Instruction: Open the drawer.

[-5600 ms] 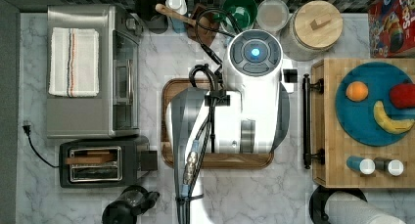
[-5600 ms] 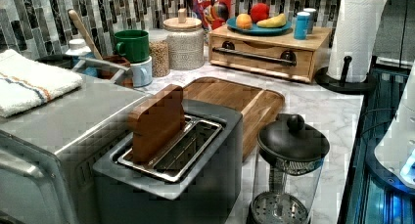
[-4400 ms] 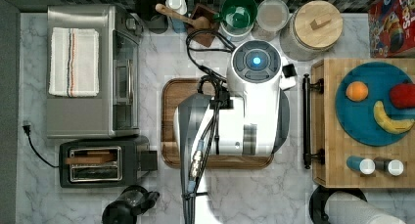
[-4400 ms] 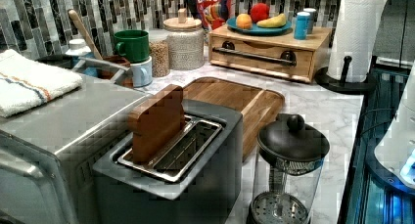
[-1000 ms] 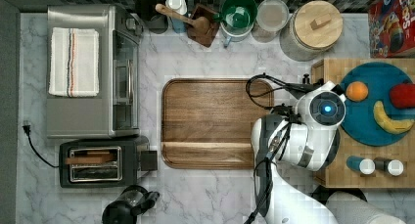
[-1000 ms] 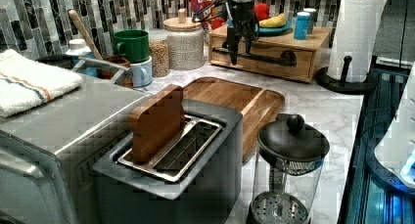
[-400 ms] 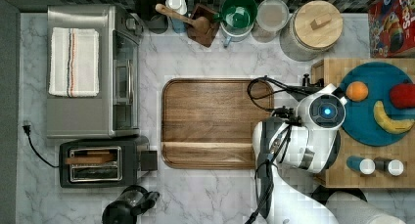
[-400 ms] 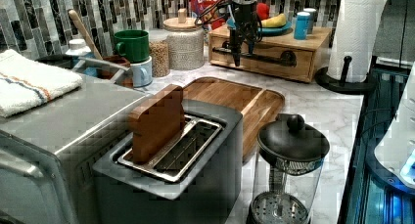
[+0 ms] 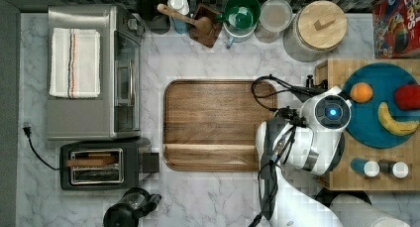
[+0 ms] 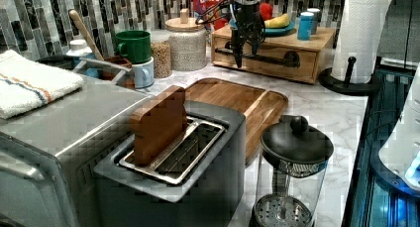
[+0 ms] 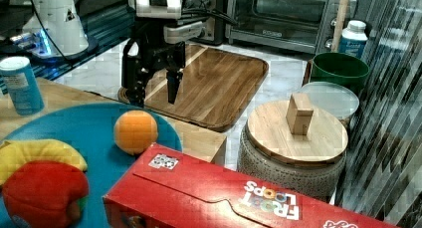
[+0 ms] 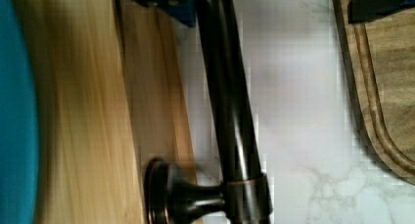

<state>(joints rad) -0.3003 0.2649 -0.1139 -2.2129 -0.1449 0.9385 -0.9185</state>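
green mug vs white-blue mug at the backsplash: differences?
The green mug is larger and further back; the white-blue mug is smaller and sits in front of it. The green mug is one solid colour, the white-blue mug two-toned. Both are upright, handled mugs.

Open marble in front of the handle

A bare strip of table [image 9: 297,58] lies between the drawer [image 10: 270,58] and the wooden tray [image 9: 213,125]; a jar [image 10: 187,43] stands beside.

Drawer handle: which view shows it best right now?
The wrist view: the black bar handle and its mount run close beside the light-wood drawer front. The left view shows it behind the open gripper; the top view shows just its end.
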